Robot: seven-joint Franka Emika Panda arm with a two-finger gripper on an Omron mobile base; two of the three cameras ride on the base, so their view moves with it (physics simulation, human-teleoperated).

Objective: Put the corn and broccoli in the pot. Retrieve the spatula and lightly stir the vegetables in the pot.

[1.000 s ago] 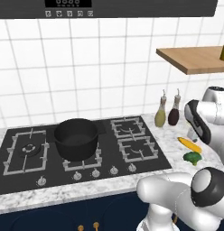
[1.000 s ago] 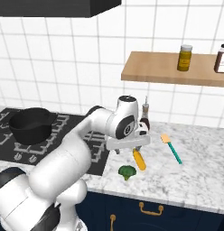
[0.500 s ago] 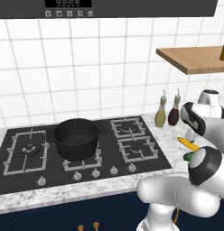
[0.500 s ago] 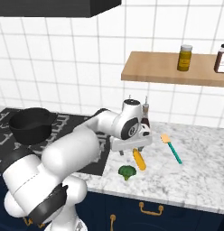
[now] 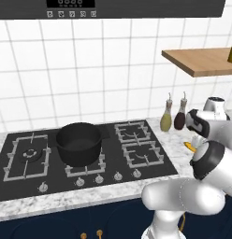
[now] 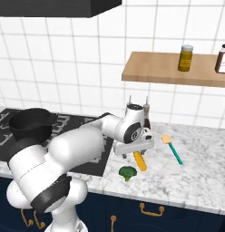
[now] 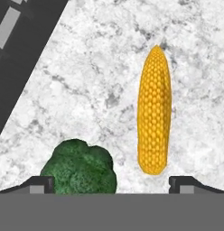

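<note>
Claw (image 6: 134, 152) hung low over the marble desk (image 6: 196, 174), jaws spread wide and holding nothing, the white arm bent sharply at the elbow and reaching out from the base toward the stretch of desk right of the hob (image 5: 85, 154). The wrist pointed down, so the fingers (image 7: 41, 184) framed the vegetables from above. In the hand view the corn (image 7: 154, 109) lay lengthwise toward twelve o'clock, between the two fingertips but nearer the right one; the broccoli (image 7: 78, 167) sat at about seven o'clock, just beside the left fingertip. From the right base view the broccoli rested at six o'clock of the claw, near the desk's front edge, and the spatula (image 6: 172, 148) lay off at three o'clock, apart from both vegetables. The pot (image 5: 79, 143) stood on the hob, well apart at nine o'clock.
</note>
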